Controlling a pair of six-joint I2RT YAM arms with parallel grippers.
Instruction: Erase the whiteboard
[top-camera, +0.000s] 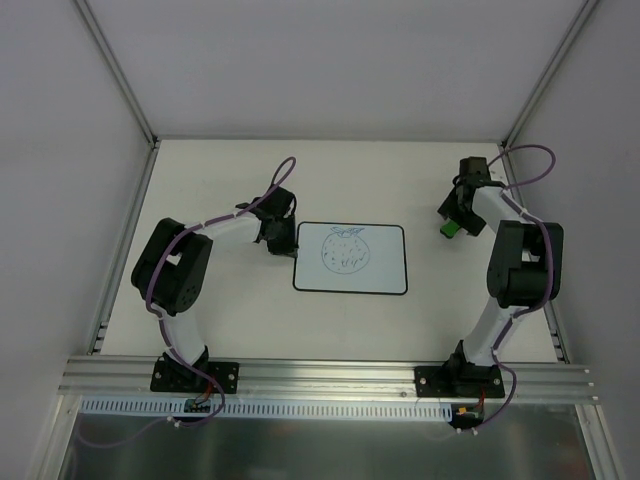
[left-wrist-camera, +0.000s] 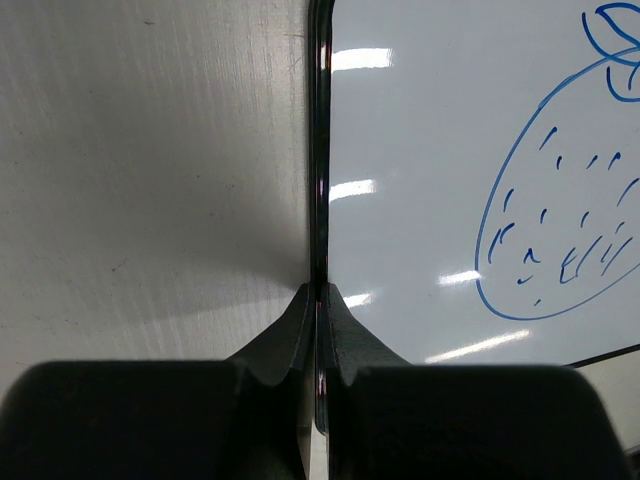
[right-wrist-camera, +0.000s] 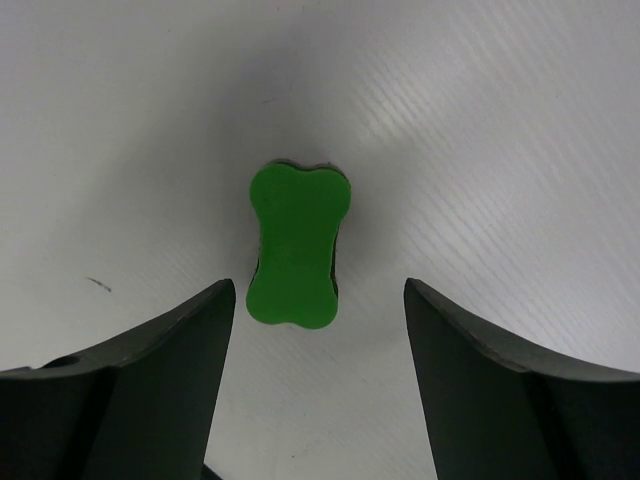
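White tabletop (top-camera: 220, 180) had the whiteboard (top-camera: 350, 259) flat at centre, blue strawberry sketch (top-camera: 346, 250) fully intact, so nothing erased yet. L gripper (top-camera: 277, 241) was pinched on the board's left edge; R gripper (top-camera: 455, 220) hung wide apart over the green eraser (right-wrist-camera: 296, 245), not gripping it, so pickup & wiping all left.

top view: sat high behind near edge of table (top-camera: 220, 320), faced down, far, took in all edges | left wrist: very near, faced along left edge of whiteboard (left-wrist-camera: 430, 150) | right wrist: near, faced down on eraser (right-wrist-camera: 295, 245) toward table's right edge | shared: top and left wrist both showed whiteboard; top and right wrist both showed eraser
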